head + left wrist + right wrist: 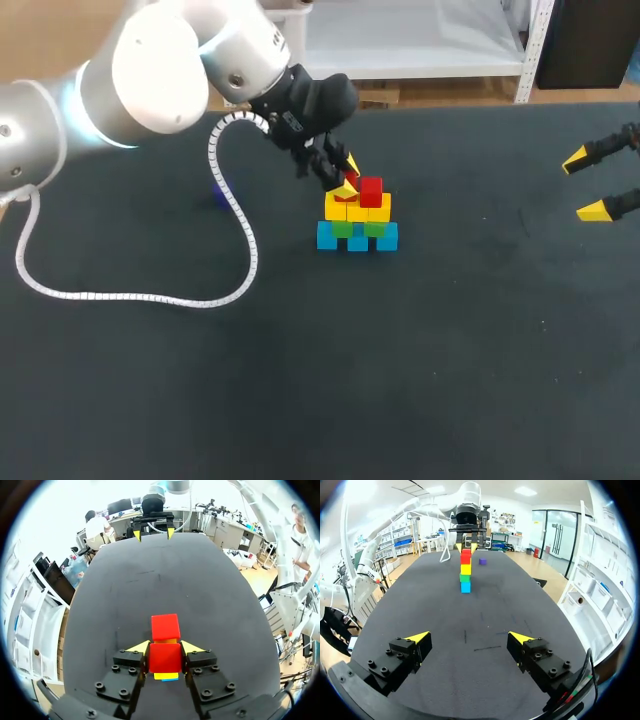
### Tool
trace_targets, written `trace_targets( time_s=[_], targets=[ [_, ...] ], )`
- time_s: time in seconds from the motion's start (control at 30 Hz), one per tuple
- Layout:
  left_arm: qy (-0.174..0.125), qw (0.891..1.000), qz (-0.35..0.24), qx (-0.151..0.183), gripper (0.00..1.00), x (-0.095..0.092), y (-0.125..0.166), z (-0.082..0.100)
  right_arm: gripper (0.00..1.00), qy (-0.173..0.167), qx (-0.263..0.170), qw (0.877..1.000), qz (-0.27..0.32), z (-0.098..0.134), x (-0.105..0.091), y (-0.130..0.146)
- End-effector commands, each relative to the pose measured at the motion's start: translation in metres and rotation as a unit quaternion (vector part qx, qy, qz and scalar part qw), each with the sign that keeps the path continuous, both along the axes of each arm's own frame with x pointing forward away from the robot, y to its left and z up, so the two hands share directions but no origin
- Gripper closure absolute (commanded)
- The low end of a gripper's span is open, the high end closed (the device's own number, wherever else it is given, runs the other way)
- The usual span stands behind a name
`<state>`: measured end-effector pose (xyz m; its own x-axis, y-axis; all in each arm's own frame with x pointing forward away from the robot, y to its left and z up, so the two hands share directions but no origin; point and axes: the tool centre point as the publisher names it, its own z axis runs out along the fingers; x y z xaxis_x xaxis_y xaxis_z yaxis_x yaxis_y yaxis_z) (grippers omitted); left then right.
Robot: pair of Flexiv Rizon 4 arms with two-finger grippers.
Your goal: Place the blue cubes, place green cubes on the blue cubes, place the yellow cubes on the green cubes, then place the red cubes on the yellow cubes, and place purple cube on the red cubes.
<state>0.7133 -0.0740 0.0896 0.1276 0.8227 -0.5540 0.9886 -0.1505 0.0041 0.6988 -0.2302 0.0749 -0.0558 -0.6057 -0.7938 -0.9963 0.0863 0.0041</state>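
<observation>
**A:** Biggest first: the black table, with the left arm stretched over it and its white coiled cable looped on the surface.

**B:** And the grippers?

**A:** The left gripper is at the top of the stack, fingers pinching a red cube from both sides. The right gripper has its fingers spread wide, and the stack stands far ahead of them.

**B:** What's around the left fingers?

**A:** Just ahead of the fingertips is the other red cube, right against the gripped one. Below the fingers are the yellow cubes, then the green cubes, then the blue cubes on the table. Can't tell whether the gripped cube rests on the yellow row.

**B:** Purple?

**A:** The purple cube sits alone on the table, far ahead of the right fingers, apart from the stack and off to the left gripper's side.
</observation>
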Motion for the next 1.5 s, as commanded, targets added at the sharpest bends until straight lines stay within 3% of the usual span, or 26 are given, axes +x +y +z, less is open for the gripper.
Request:
trace_targets(
  time_s=[0.03,0.83,0.87,0.9,0.93,1.03,1.17,1.23,1.33,1.5],
  targets=[
    [0.002,1.000,-0.002,0.000,1.00,0.0037,-0.0009,-0.0018,0.00,0.000,0.001,1.000,0.000,-0.0003,0.0002,0.0000],
    [0.012,1.000,-0.003,-0.003,1.00,0.0074,-0.0031,-0.0056,0.00,0.000,0.001,1.000,0.000,-0.0003,0.0002,0.0000],
    [0.012,1.000,-0.003,-0.003,0.90,0.0074,-0.0032,-0.0057,0.00,0.000,0.001,1.000,0.000,-0.0003,0.0002,0.0000],
    [0.013,1.000,-0.003,-0.003,0.72,0.0075,-0.0032,-0.0058,0.00,0.000,0.001,1.000,0.000,-0.0003,0.0002,0.0000],
    [0.014,1.000,-0.003,-0.003,0.67,0.0075,-0.0032,-0.0059,0.00,0.000,0.001,1.000,0.000,-0.0003,0.0002,0.0000],
    [0.015,1.000,-0.002,-0.004,0.56,0.0078,-0.0033,-0.0060,0.00,0.000,0.001,1.000,0.000,-0.0003,0.0002,0.0000],
    [0.016,1.000,-0.002,-0.004,0.49,0.0083,-0.0030,-0.0061,0.00,0.000,0.001,1.000,0.000,-0.0003,0.0002,0.0000],
    [0.016,1.000,-0.003,-0.004,0.19,0.0084,-0.0026,-0.0064,0.00,0.000,0.001,1.000,0.000,-0.0003,0.0002,0.0000],
    [0.016,1.000,-0.002,-0.005,0.00,0.0084,-0.0020,-0.0062,0.00,0.000,0.001,1.000,0.000,-0.0003,0.0002,0.0000],
    [0.010,1.000,0.004,-0.015,0.00,0.0089,0.0059,0.0010,0.00,0.000,0.001,1.000,0.000,-0.0003,0.0002,0.0000]
  ],
)
